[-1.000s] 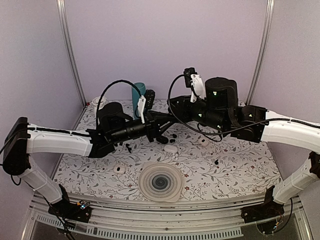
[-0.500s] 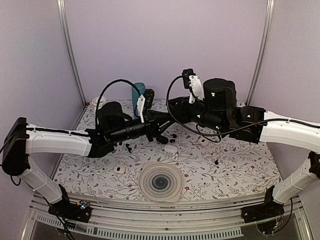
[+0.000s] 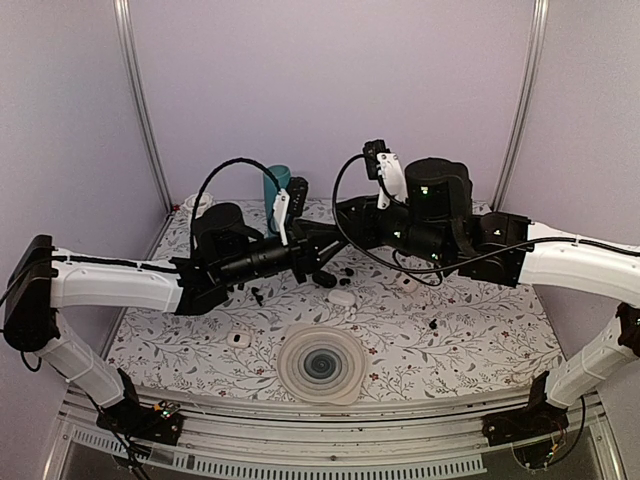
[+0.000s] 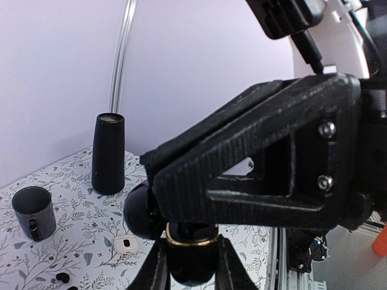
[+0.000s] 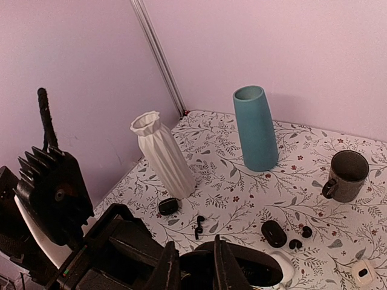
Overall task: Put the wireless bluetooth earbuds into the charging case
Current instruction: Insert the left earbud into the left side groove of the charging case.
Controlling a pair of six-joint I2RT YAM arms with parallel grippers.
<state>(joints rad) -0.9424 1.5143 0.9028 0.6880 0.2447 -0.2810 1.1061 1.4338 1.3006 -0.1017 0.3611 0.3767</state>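
Note:
My left gripper (image 4: 192, 273) is shut on a black charging case (image 4: 192, 260) with a gold rim, held up above the table with its lid (image 4: 142, 208) swung open. My right gripper (image 5: 196, 269) comes down onto the case's open mouth, its fingers close together around something small and dark that looks like a black earbud, mostly hidden. In the top view both grippers meet at mid-table, left gripper (image 3: 322, 268) (image 3: 335, 240) below right gripper. Loose black earbuds (image 5: 307, 231) lie on the floral cloth.
A teal vase (image 5: 257, 130), white ribbed vase (image 5: 163, 154), dark mug (image 5: 346, 175) and black vase (image 4: 109, 154) stand at the back. White cases (image 3: 342, 297) (image 3: 238, 339) (image 3: 407, 283), black cases (image 5: 273, 233) (image 5: 169, 206) and a round ribbed dish (image 3: 321, 364) lie on the table.
The right gripper has hardly moved over the held case. The left arm and both grips look unchanged.

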